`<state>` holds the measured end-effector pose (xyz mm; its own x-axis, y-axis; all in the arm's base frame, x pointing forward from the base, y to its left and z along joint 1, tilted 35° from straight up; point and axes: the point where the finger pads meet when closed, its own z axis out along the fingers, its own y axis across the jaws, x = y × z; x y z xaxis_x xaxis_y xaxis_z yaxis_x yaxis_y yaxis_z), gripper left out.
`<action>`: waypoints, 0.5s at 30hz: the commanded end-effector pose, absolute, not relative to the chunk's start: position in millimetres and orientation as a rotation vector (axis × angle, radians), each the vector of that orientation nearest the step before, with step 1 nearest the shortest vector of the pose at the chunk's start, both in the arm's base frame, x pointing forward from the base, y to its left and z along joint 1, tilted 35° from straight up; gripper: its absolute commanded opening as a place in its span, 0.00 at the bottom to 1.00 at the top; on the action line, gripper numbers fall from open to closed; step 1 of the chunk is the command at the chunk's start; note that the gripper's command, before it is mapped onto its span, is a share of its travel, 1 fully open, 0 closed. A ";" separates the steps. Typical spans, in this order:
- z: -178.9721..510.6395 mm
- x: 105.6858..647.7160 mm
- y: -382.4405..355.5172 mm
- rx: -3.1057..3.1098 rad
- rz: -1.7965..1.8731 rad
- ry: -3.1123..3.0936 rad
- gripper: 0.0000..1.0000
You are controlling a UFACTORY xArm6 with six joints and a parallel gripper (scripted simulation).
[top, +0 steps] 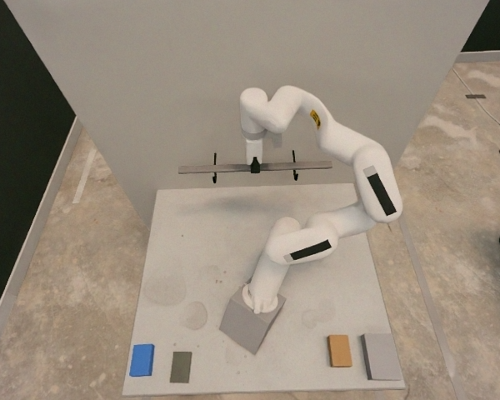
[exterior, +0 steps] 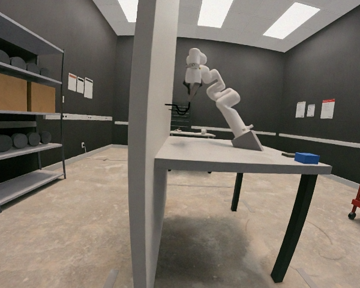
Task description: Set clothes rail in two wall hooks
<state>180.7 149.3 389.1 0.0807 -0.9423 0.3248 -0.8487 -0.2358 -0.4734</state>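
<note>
while the clothes rail (top: 254,167) hangs level across the front of the wall (top: 164,86), we have it pinched at its middle, the gripper (top: 254,166) clamped on the bar from above. in the top view the rail crosses both black hooks: the left hook (top: 214,168) and the right hook (top: 294,165), with each end of the bar sticking out past its hook. in the exterior view the gripper tip (exterior: 188,102) sits above the upturned ends of the hooks (exterior: 177,108), but we cannot tell from there how far the bar still floats over the cradles.

that doubt is the main risk, we judge. if we let go with the rail short of the curve, it could land on the hook tips and roll off toward the table (top: 190,241) below. a slight tilt in our hold could seat one end and leave the other riding high. pulling the fingers away upward could also drag the bar back out of the hooks if it sticks to them.

farther off, the arm's base block (top: 237,329) and four small blocks along the near table edge, among them a blue one (top: 142,359), are well apart from all this.
</note>
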 end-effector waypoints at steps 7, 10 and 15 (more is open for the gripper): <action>389.9 180.7 149.7 -2.182 -0.865 1.831 0.00; 389.9 180.7 149.7 -2.182 -0.865 1.831 0.00; 393.7 187.4 151.6 -2.182 -0.865 1.832 0.00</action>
<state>182.9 150.0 390.3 0.0807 -0.9424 0.3246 -0.8486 -0.2358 -0.4737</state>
